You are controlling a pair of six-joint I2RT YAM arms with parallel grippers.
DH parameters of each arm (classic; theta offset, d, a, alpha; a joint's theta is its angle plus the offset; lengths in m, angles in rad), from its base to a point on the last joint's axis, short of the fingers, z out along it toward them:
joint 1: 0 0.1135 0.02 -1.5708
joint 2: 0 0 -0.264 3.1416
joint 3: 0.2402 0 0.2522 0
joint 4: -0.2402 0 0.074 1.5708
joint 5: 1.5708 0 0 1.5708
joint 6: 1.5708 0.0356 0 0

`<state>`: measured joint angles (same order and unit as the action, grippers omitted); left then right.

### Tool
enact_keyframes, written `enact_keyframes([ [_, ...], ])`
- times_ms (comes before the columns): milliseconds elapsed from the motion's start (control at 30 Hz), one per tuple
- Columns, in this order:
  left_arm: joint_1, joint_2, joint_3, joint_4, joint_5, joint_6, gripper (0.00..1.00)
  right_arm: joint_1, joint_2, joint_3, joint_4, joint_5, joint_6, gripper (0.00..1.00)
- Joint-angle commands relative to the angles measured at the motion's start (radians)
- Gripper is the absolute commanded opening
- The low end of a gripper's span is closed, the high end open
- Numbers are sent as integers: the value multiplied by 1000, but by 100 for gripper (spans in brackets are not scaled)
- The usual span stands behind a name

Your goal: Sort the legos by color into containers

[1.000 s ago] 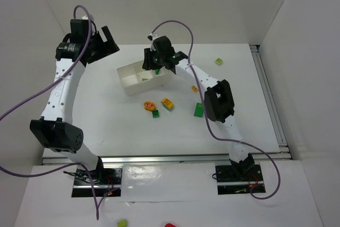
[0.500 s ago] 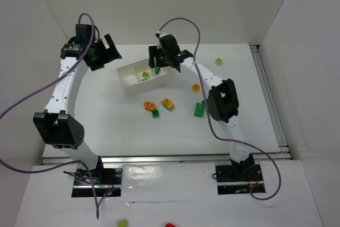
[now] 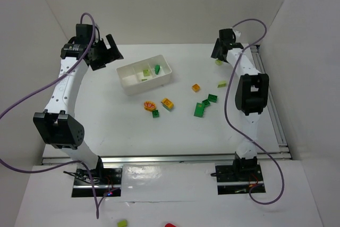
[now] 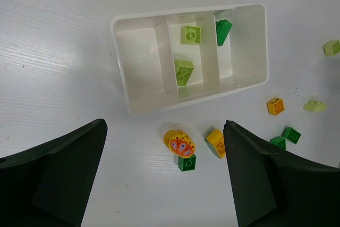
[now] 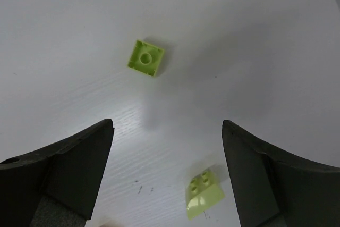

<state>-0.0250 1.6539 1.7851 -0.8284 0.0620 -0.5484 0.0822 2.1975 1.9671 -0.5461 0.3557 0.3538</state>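
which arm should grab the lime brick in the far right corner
Right. Its open gripper is right above that lime brick, which shows just ahead of its fingers; the left gripper is across the table by the tray.

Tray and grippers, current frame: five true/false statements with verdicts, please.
1. The middle compartment of the tray holds two lime bricks. True.
2. The dark green brick shares a compartment with them. False: it lies alone in the end compartment next to theirs, and the other end compartment is empty.
3. The right gripper is shut on a brick. False: it is open, above a loose lime brick that lies on the table.
4. No orange bricks are in the tray. True: they lie on the table.
5. The left gripper is open and holds nothing. True.
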Motion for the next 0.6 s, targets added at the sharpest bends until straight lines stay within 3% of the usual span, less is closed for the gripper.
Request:
enact_keyframes([
  [0, 4, -5, 20, 18, 24, 24, 100, 19, 67, 52, -74, 2, -21, 90],
  [133, 4, 6, 20, 18, 15, 24, 100, -2, 125, 62, -55, -81, -32, 91],
  [333, -6, 15, 30, 9, 4, 24, 100, -13, 198, 117, -15, -60, -12, 91],
  [567, -6, 24, 30, 0, 4, 24, 100, -24, 381, 323, -29, -106, 80, 83],
])
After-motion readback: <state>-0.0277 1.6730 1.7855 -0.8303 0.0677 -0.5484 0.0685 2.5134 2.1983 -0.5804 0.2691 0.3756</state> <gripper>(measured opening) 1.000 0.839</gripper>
